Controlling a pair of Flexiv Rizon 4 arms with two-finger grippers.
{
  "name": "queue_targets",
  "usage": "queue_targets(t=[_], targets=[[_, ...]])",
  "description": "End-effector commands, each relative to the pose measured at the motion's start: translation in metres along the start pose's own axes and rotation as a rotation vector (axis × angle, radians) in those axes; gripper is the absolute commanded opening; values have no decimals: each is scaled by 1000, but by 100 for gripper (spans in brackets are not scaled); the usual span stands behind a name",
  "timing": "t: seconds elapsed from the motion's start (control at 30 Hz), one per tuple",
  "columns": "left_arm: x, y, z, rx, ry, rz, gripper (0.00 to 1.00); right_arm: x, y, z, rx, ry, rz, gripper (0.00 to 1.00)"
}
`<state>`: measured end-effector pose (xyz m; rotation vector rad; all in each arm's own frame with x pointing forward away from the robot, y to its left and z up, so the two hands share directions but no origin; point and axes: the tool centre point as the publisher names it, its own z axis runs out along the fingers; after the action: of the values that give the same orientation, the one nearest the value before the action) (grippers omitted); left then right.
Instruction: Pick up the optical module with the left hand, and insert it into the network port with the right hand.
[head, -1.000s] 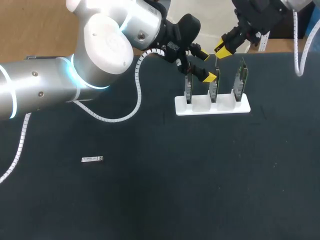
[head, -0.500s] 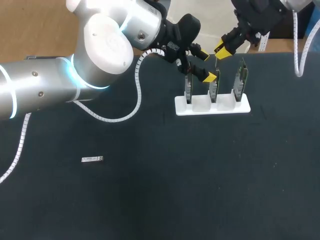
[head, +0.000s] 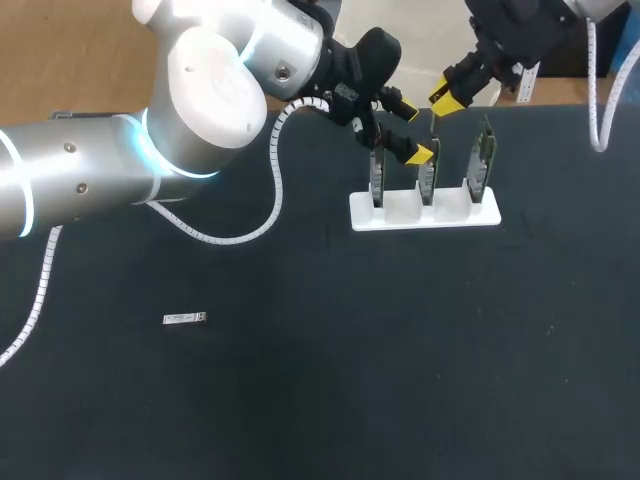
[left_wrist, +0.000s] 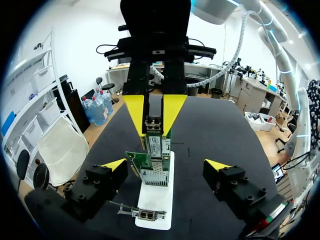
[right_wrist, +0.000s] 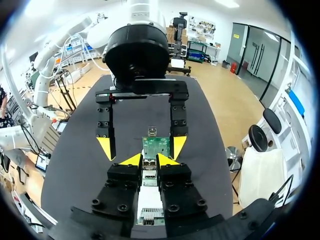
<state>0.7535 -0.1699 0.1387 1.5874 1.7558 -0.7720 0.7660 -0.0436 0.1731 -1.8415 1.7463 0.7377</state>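
Right gripper (right_wrist: 148, 161) pinches what looks like the optical module (left_wrist: 153, 122), just above the board (left_wrist: 150, 172) standing between the left gripper's (left_wrist: 165, 164) wide-spread fingers; port mouth hidden beneath, so any tilt could jam the module or tip the board in its rack (left_wrist: 162, 200)

This is a robot lab. Big robot arms (head: 200, 90) reach over a black table (head: 350, 400) with circuit boards (head: 485, 160) in a white rack (head: 425, 217).
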Motion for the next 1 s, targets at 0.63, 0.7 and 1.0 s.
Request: queue_targets(t=[0.63,0.7,1.0], targets=[[-1,1,1,1,6,-2,100,5,0,2,1,14,3,0],[-1,1,1,1,6,-2,100,5,0,1,1,12,2,0],[-1,1,1,1,6,-2,100,1,-1,2,5,-6,-1,0]])
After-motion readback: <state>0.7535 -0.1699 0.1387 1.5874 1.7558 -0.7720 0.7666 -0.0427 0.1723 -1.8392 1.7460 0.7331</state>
